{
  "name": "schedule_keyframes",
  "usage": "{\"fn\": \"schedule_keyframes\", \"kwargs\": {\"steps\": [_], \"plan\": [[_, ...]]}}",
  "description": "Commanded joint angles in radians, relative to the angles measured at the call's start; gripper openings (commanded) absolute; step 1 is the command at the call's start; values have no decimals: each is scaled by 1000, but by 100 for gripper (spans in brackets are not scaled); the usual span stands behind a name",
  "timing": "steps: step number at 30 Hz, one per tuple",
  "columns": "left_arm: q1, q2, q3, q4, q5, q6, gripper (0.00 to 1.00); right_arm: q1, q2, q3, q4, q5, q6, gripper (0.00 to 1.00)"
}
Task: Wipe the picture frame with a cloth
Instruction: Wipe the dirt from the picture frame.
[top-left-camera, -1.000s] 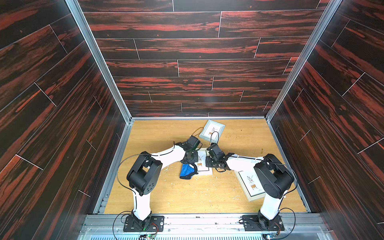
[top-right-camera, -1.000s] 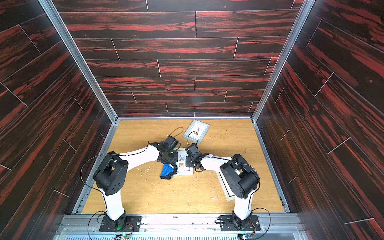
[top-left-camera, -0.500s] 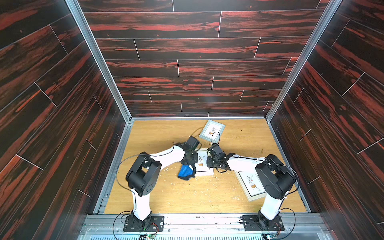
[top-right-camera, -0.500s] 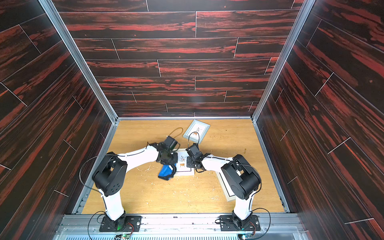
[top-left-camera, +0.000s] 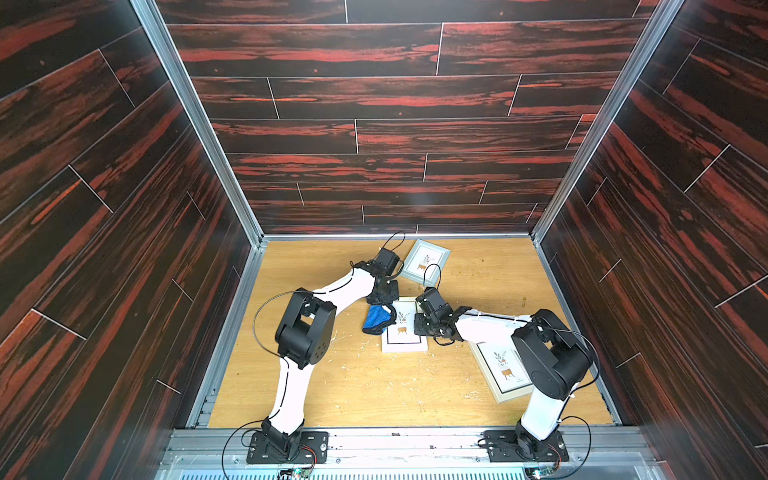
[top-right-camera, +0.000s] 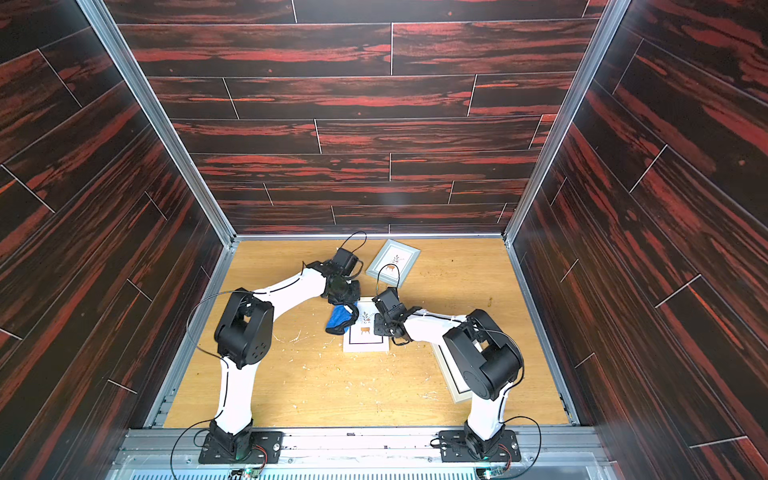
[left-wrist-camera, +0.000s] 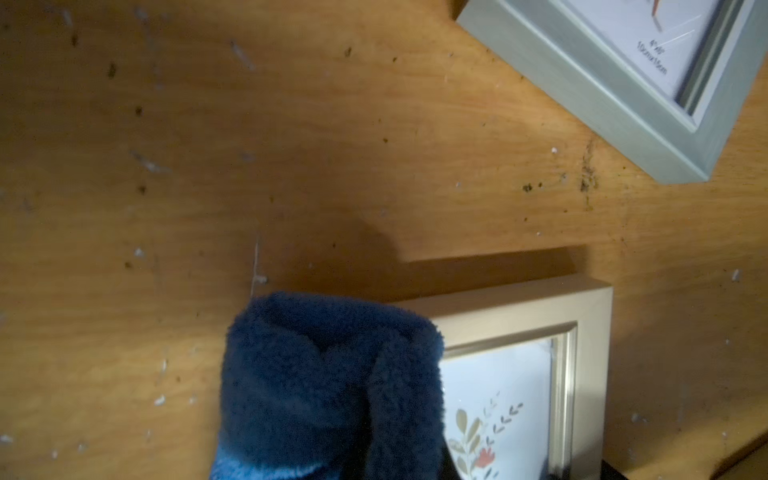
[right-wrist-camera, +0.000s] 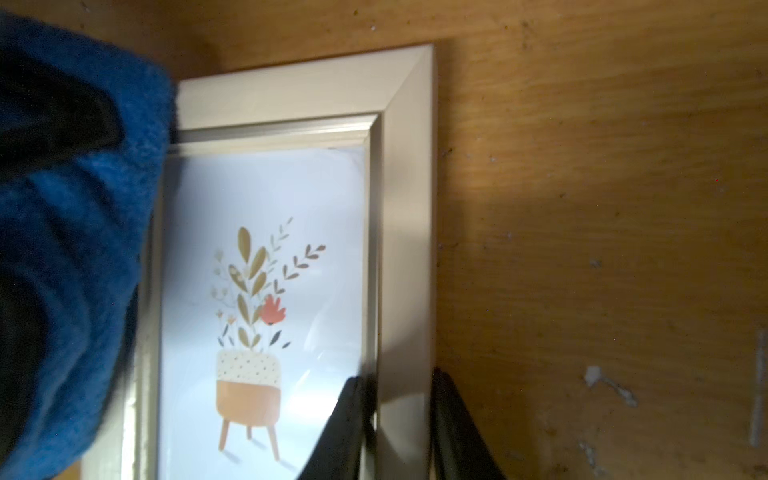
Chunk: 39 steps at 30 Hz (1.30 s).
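The picture frame (top-left-camera: 404, 332) (top-right-camera: 365, 332), pale beige round a potted-plant print, lies flat mid-table. A bunched blue cloth (top-left-camera: 377, 318) (top-right-camera: 340, 318) rests over its far left corner and hangs off that edge. My left gripper (top-left-camera: 383, 303) is shut on the cloth. In the left wrist view the cloth (left-wrist-camera: 328, 382) hides the fingers and covers part of the picture frame (left-wrist-camera: 519, 316). My right gripper (right-wrist-camera: 401, 415) (top-left-camera: 419, 328) is shut on the frame's right rail (right-wrist-camera: 405, 249), one finger on the glass side, one outside. The cloth (right-wrist-camera: 75, 249) shows in the right wrist view too.
A grey-green frame (top-left-camera: 426, 262) (top-right-camera: 392, 262) (left-wrist-camera: 602, 83) lies near the back wall. A larger pale frame (top-left-camera: 503, 370) (top-right-camera: 453, 374) lies partly under the right arm. White crumbs and dark specks dot the wooden table (top-left-camera: 374, 382). Dark panelled walls close three sides.
My left gripper has drawn the cloth along the frame's left side toward the back wall. The right gripper and the frame have stayed in place.
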<state>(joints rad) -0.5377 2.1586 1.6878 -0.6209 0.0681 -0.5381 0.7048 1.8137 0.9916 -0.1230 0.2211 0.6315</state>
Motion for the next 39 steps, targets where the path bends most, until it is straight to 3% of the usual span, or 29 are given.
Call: {"fn": "schedule_keyframes", "kwargs": {"steps": [1,5,8,14,18,28,35,39], "plan": [[-65,-16,-43,-113,23,26,0,-4,1,-27,-95,7,4,1],[-91,-103,-262,7,140,-73,0,-4,-1,-25,-104,22,-3,2],[-106,-129,-322,13,154,-95,0,-4,2,-25,-106,20,-3,2],[-24,-64,-174,-81,29,-89,0,-4,-4,-27,-104,18,6,1],[-20,-25,-49,-192,-92,-68,0,-4,-14,-34,-99,19,11,1],[-115,-119,-313,-129,-30,-118,0,-4,-16,-37,-107,39,3,1],[-48,-33,-80,-228,-90,-57,0,-4,-1,-25,-106,37,7,1],[-64,-56,-112,-227,-81,-66,0,-4,10,-14,-106,43,8,1]]}}
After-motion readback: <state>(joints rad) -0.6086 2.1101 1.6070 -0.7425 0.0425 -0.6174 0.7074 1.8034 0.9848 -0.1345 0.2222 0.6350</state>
